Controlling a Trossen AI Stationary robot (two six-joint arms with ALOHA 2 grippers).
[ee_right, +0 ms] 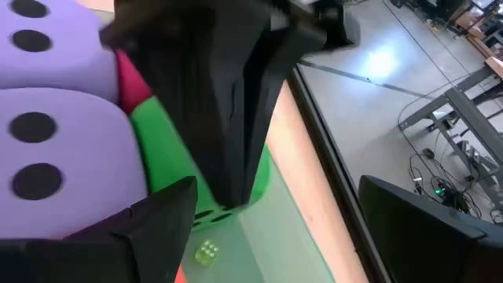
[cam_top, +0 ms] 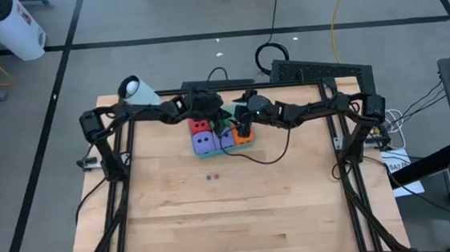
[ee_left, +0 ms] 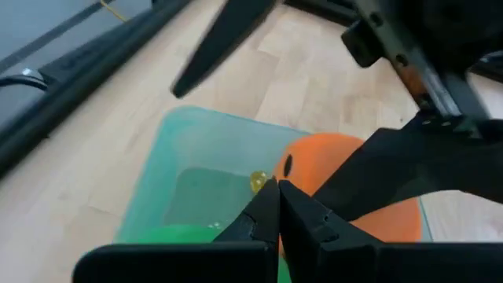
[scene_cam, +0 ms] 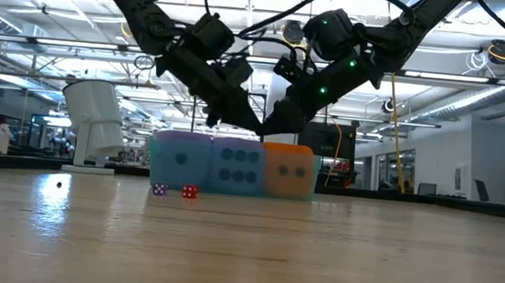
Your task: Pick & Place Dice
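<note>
Five soft dice sit bunched on a flat teal tray at the table's far middle: red, two purple-blue, orange and green. My left gripper is shut and points down, its tips beside the green die, which also shows in the left wrist view. My right gripper is open above the tray's bare part, one finger lying across the orange die. In the high view both grippers hide the green die. My left gripper comes from above with its shut fingertips at the green die's edge over the tray; I cannot tell whether they touch it. My right gripper has one finger close over the orange die's top; I cannot tell whether it touches.
A tiny yellow die lies in the tray. Two tiny dice, purple and red, lie on the wood nearer the front. A white cylinder stands at the far left. The wooden table lies bare toward the near edge.
</note>
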